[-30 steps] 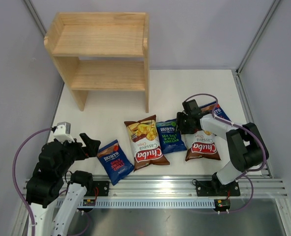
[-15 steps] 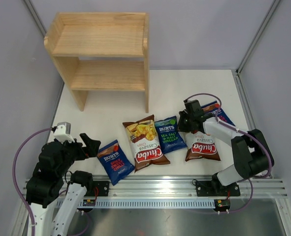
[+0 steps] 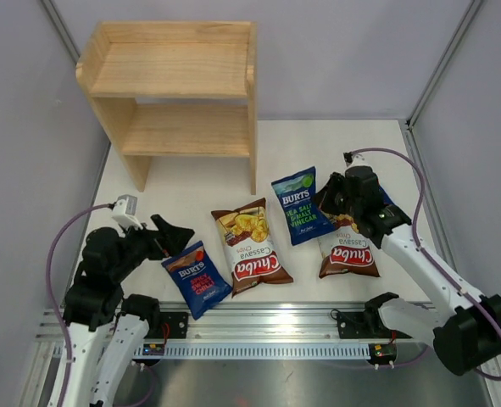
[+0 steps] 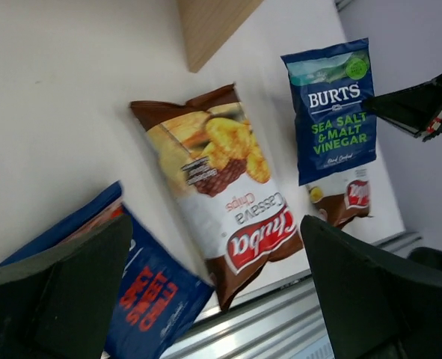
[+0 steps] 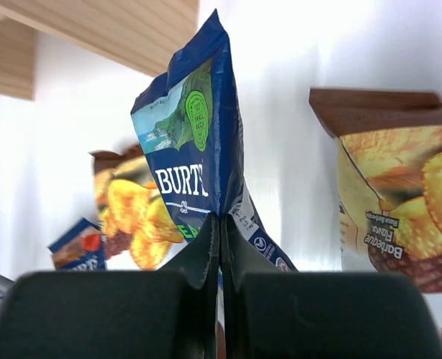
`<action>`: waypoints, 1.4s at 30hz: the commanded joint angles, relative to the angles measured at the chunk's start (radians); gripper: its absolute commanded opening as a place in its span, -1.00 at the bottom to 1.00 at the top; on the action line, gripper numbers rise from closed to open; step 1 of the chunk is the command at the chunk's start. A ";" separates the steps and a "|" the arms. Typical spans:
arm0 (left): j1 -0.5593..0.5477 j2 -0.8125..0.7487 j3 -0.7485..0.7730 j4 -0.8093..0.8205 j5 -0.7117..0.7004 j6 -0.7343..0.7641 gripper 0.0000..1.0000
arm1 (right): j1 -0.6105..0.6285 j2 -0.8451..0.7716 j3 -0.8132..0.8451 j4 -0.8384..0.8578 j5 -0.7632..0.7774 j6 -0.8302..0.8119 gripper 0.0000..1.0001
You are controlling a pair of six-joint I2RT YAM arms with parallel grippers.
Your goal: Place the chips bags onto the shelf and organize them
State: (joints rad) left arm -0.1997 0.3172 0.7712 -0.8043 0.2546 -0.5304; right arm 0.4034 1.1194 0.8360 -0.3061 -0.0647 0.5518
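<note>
The blue glossy Burts bag with green lettering (image 3: pixel 301 206) hangs over the right half of the white table (image 3: pixel 191 191), roughly midway between its near and far edges. It is upright and clear of the surface. The right gripper (image 3: pixel 333 199) pinches it by a thin strip at its edge, and the right wrist view shows the fingers (image 5: pixel 198 258) pressed together on the foil seam.

That grip is slim, so I judge the carry should be slow and level, because a glossy bag can slip or swing. The light wooden two-tier shelf (image 3: pixel 182 69) stands at the far left corner, well apart from the bag. The arm must travel diagonally and enter through the open front, clear of the right side panel. Setting the bag against one end of a tier would leave room for the others.

On the table lie a brown-and-cream Chuba bag (image 3: pixel 250 248) near the middle of the near edge, a second Chuba bag (image 3: pixel 347 246) to its right, and a blue Burts bag with a red label (image 3: pixel 195 278) to its left. The left gripper (image 3: pixel 175 233) hovers by that one, fingers spread wide and holding nothing.
</note>
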 commanded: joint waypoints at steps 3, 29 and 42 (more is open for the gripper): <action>-0.049 0.140 -0.144 0.500 0.264 -0.213 0.98 | 0.006 -0.145 0.144 -0.070 0.097 0.045 -1.00; -0.695 0.965 -0.004 1.826 0.057 -0.200 0.98 | 0.006 -0.538 0.084 0.154 0.111 0.677 -1.00; -0.699 1.065 0.073 1.933 0.081 -0.263 0.54 | 0.006 -0.535 0.012 0.280 0.014 0.764 -1.00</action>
State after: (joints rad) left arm -0.8944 1.3804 0.7952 1.0489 0.3225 -0.7959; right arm 0.4042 0.5907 0.8612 -0.1318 -0.0174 1.2705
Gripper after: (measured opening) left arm 0.766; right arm 0.010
